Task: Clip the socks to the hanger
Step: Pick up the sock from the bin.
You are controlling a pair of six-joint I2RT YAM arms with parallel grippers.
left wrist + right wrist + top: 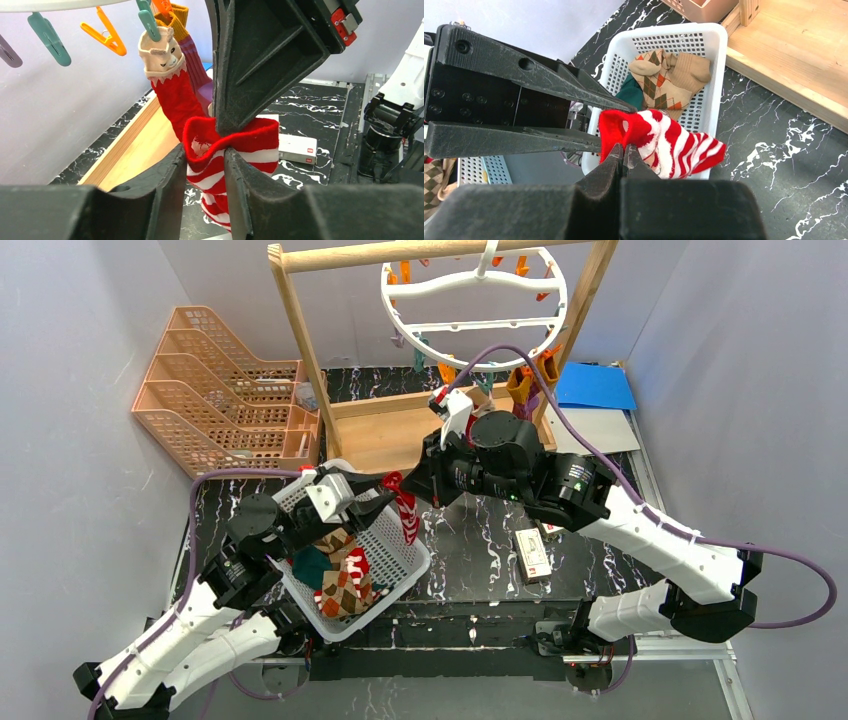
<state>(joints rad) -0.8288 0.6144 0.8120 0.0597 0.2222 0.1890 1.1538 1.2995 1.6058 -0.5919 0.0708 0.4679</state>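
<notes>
My left fingers are closing on, and my right fingers grasp, the red-and-white striped fabric sock beside the white mesh basket; next, I judge, it goes far to a free teal clip on the round white plastic hanger.

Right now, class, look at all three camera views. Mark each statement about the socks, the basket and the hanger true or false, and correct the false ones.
1. The right gripper is shut on the red cuff of the striped sock. True.
2. The striped sock lies in the white basket. False: it is held in the air and also passes between the fingers of the left gripper.
3. An argyle sock lies in the basket. True.
4. No sock is clipped to the hanger yet. False: a red sock with a cream cuff hangs from a teal clip.
5. The hanger lies flat on the table. False: it hangs from the wooden frame.
</notes>
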